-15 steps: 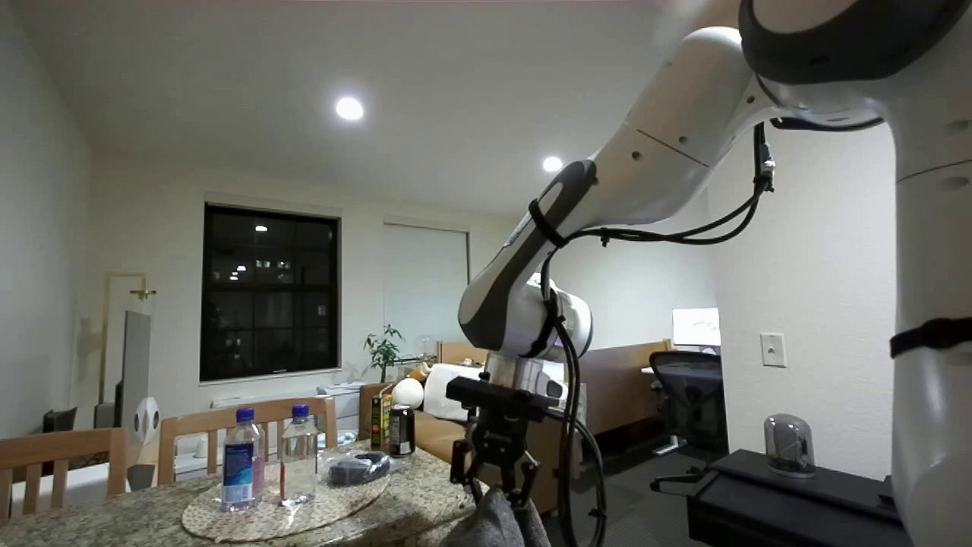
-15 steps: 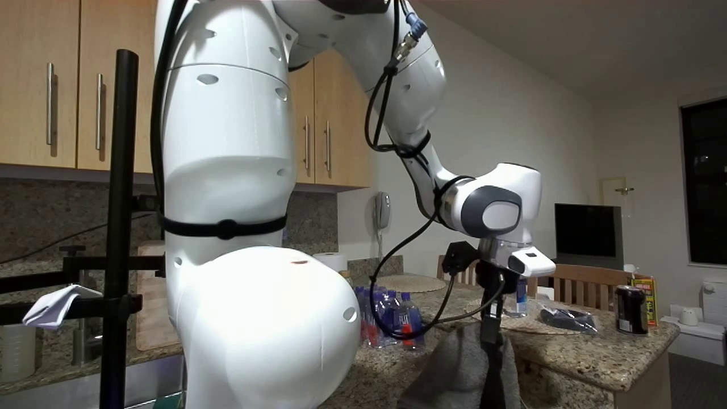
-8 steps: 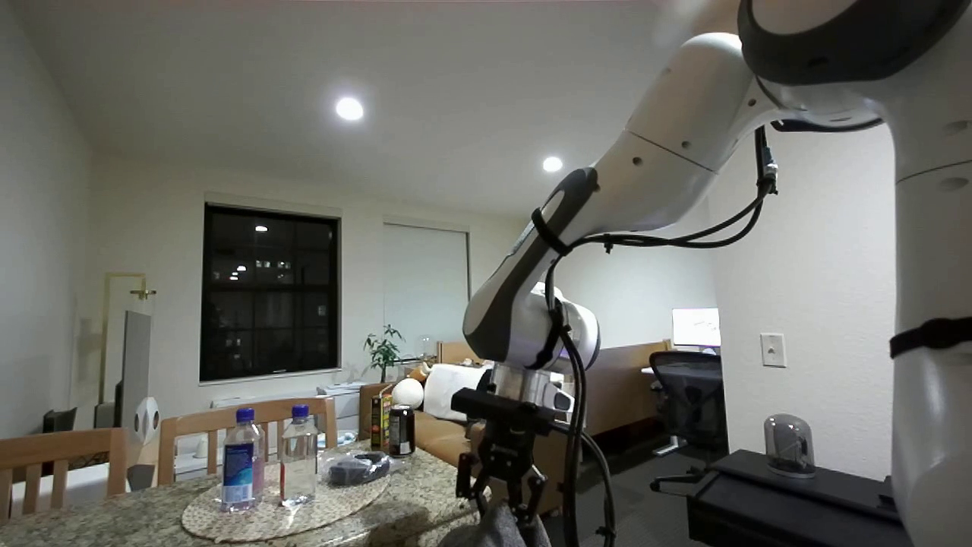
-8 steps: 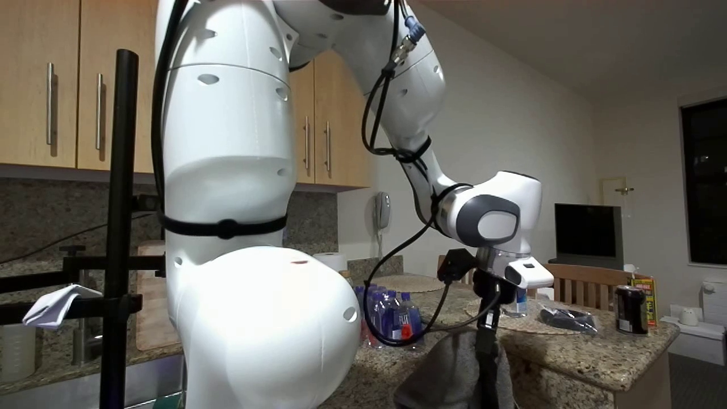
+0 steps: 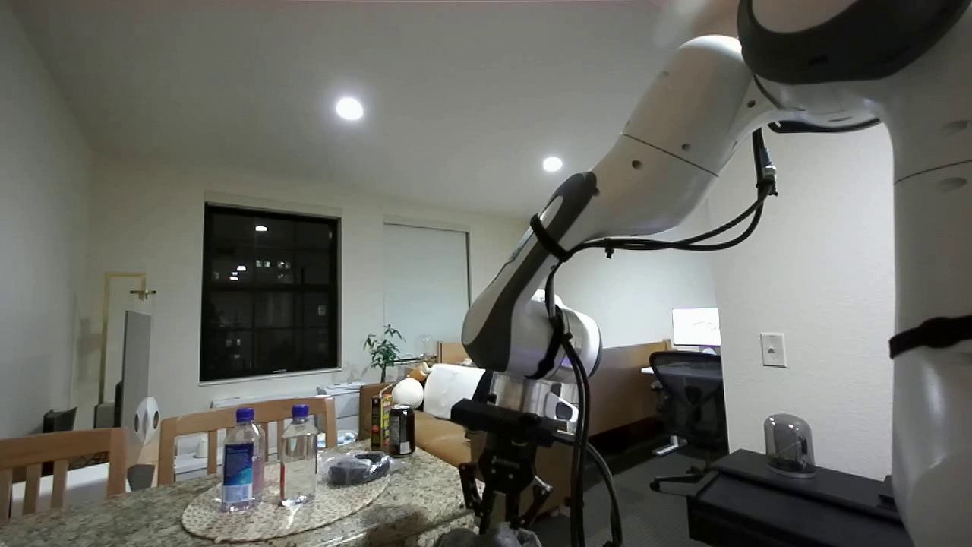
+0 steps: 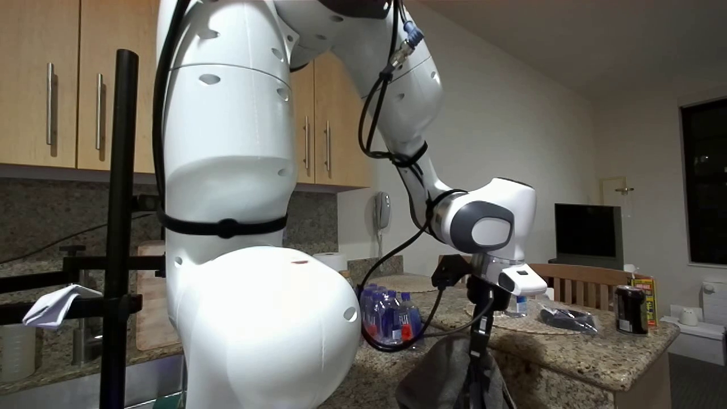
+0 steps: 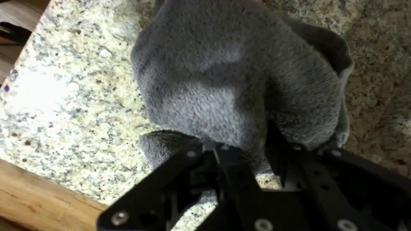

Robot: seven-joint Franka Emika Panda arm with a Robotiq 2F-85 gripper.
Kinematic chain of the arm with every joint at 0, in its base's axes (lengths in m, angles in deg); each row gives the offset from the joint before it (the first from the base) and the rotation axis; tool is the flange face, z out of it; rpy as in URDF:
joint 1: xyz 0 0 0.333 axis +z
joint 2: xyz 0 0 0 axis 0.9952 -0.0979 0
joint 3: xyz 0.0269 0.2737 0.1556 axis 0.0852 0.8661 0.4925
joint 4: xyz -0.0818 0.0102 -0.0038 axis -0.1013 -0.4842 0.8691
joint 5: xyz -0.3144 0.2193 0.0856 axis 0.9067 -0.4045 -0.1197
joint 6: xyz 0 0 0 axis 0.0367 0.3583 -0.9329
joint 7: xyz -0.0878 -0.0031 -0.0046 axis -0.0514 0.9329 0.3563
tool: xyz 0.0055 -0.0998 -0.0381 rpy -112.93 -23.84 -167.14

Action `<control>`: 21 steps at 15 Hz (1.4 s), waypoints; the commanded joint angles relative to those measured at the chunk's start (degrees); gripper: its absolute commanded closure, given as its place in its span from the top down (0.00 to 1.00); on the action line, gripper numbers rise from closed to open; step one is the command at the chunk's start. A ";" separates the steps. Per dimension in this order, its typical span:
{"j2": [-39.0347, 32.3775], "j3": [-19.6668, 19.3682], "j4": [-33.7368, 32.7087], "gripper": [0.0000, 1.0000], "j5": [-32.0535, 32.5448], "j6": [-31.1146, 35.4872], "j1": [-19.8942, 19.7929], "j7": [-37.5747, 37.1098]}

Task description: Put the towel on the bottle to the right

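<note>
The towel [image 7: 205, 70] is a dark grey soft cloth, bunched in loose folds over the granite in the wrist view. In an exterior view its rounded side [image 6: 434, 375] shows; elsewhere only its top [image 5: 456, 538] shows at the bottom edge. My gripper [image 7: 253, 144] points down into it, jaws parted, a fold lying between them; the tips are partly hidden by cloth. Two clear bottles with blue caps stand on a round mat, one on the left [image 5: 238, 465] and one on the right [image 5: 299, 465], both away from my gripper. Whether anything is under the towel is hidden.
The woven mat [image 5: 205, 524] also bears a plastic-wrapped dark item [image 5: 357, 469]. A black can [image 5: 401, 431] stands near the far edge of the granite counter [image 5: 402, 509]. Several packed bottles [image 6: 392, 318] stand behind the towel. A wooden surface [image 7: 48, 199] lies beyond the counter edge.
The arm has come down a little. The towel has sunk lower against the fingers, its peak less raised between them, and the jaws have parted somewhat. The two bottles have not moved.
</note>
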 commanded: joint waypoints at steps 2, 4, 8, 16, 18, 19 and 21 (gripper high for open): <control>0.91 0.64 2.08 0.69 -1.28 1.71 -0.16 1.94; 1.12 0.75 2.26 0.81 -1.04 1.60 -0.16 1.67; 2.26 1.04 1.73 1.00 1.39 -0.02 -0.43 0.02; 10.24 1.56 1.68 1.00 12.13 -3.94 -2.58 -5.06; 12.00 1.91 1.43 1.00 13.55 -5.38 -3.20 -5.75; 12.81 2.09 1.33 1.00 14.00 -5.92 -3.48 -5.86; 14.14 2.57 0.86 1.00 14.65 -7.26 -3.75 -6.01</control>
